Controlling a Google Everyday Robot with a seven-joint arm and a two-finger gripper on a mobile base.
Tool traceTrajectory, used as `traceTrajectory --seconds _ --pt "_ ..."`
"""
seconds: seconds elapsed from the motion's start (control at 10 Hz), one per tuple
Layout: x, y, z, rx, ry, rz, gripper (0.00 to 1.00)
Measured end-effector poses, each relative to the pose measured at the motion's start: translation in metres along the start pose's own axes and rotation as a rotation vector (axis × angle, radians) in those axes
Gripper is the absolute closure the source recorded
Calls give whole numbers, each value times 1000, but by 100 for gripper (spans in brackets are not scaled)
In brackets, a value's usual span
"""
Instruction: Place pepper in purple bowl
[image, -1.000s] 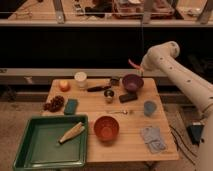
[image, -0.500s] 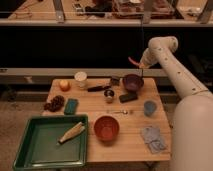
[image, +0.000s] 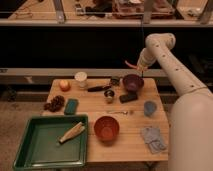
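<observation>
The pepper (image: 129, 63), small and orange-red, hangs in the air just above the back rim of the purple bowl (image: 133, 82). My gripper (image: 135, 65) is shut on it, reaching down from the white arm that arches in from the right. The dark purple bowl sits at the back right of the wooden table (image: 95, 109) and I see nothing inside it.
A red-orange bowl (image: 106, 128) stands front centre. A green tray (image: 35, 150) holding a pale corn cob (image: 71, 132) is front left. A metal cup (image: 109, 95), a dark block (image: 128, 97) and a blue cup (image: 150, 108) lie near the purple bowl, and a grey cloth lies front right.
The arm's elbow and forearm have swung left and closer to the camera. The gripper with the pepper has stayed over the purple bowl's back edge.
</observation>
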Motion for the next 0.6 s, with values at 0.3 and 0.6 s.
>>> traceTrajectory --seconds 0.3,0.6 --pt "-3 17 15 -39 33 16 100" --pt "13 26 24 -47 74 48 100"
